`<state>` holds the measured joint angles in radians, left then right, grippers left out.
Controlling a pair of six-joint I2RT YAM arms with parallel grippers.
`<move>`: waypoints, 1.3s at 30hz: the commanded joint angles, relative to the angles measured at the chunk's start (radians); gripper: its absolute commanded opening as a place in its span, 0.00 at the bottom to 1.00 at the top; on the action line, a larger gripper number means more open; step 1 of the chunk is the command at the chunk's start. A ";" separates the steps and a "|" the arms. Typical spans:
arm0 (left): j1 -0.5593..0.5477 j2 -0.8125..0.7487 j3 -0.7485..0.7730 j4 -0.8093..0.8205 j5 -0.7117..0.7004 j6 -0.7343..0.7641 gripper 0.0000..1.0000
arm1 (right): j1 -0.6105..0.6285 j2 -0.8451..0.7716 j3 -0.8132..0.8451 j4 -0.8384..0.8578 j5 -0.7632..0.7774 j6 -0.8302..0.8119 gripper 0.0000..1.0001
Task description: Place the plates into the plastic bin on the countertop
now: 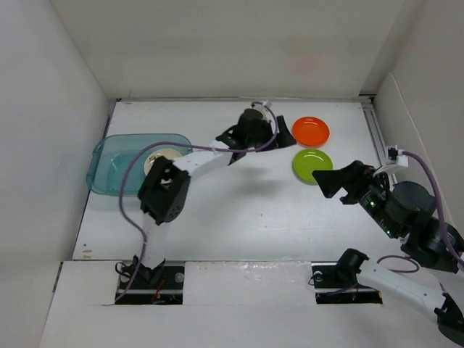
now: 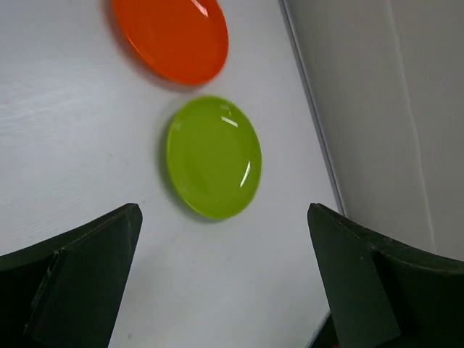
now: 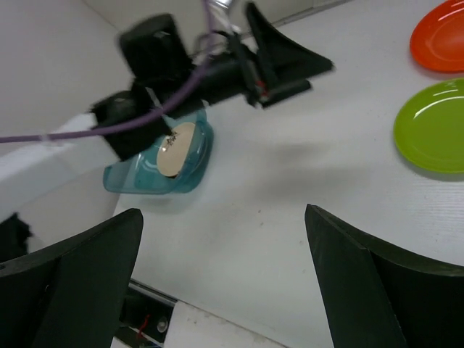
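Top external view: we see the plastic bin [image 1: 116, 172] by the counter's [image 1: 239, 225] left edge, a cream plate [image 1: 162, 154] lying inside it, partly hidden by the left arm [image 1: 206, 161]. An orange plate [image 1: 311, 131] and a lime green plate [image 1: 312, 166] lie just beside each other near the far right corner. The left hand [image 2: 222, 210] hangs to the left of them, spread and empty; the right hand [image 3: 222, 212] is likewise spread, holding nothing.

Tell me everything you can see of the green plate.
The green plate is small, round and shallow, lime-coloured, glossy like plastic, empty. It lies flat, right way up, on the white countertop, right of centre, just nearer the arms than the orange plate, a narrow gap between them. Only the countertop touches it.
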<state>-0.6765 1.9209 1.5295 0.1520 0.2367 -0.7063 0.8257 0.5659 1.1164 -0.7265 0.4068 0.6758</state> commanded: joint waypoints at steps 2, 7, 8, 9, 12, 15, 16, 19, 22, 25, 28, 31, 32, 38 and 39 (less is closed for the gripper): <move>-0.049 0.240 0.171 0.049 0.202 0.024 1.00 | -0.002 -0.041 0.053 -0.019 0.023 0.027 0.99; -0.074 0.395 0.250 0.083 0.230 -0.016 1.00 | -0.002 -0.072 0.062 -0.059 0.023 0.027 0.99; -0.074 0.418 0.250 0.096 0.242 -0.027 0.98 | -0.002 -0.072 0.062 -0.070 0.014 0.027 0.99; -0.074 0.418 0.250 0.096 0.225 -0.041 0.98 | -0.002 -0.081 0.062 -0.070 0.013 0.027 0.99; -0.074 0.453 0.239 0.107 0.225 -0.051 0.96 | -0.002 -0.090 0.053 -0.079 0.013 0.027 0.99; -0.074 0.503 0.280 0.063 0.225 -0.051 0.87 | -0.002 -0.100 0.034 -0.079 0.013 0.039 0.99; -0.074 0.515 0.311 0.048 0.216 -0.051 0.81 | -0.002 -0.100 0.034 -0.079 0.013 0.039 0.99; -0.074 0.555 0.333 0.028 0.216 -0.062 0.59 | -0.002 -0.109 0.034 -0.079 0.013 0.039 0.99; -0.074 0.595 0.380 -0.005 0.202 -0.062 0.38 | -0.002 -0.109 0.034 -0.079 0.013 0.039 0.99; -0.074 0.606 0.400 -0.014 0.193 -0.062 0.07 | -0.002 -0.109 0.034 -0.079 0.004 0.039 0.99; -0.074 0.570 0.388 -0.052 0.147 -0.053 0.00 | -0.002 -0.109 0.034 -0.079 0.004 0.048 0.99; -0.012 0.375 0.226 -0.065 0.084 -0.033 0.00 | -0.002 -0.109 0.034 -0.079 0.004 0.048 0.99; -0.012 0.312 0.225 -0.065 0.084 -0.033 0.00 | -0.002 -0.109 0.034 -0.079 0.004 0.048 0.99; 0.190 -0.161 -0.190 -0.152 -0.150 -0.073 0.00 | -0.002 -0.087 -0.022 -0.016 0.004 0.048 0.99; 0.227 -0.269 -0.224 -0.195 -0.186 -0.073 0.00 | -0.002 -0.063 -0.032 -0.002 0.004 0.048 0.99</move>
<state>-0.5499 1.9186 1.3556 0.0017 0.2123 -0.7719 0.8257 0.4675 1.1122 -0.7944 0.4118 0.7158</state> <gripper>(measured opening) 0.021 0.991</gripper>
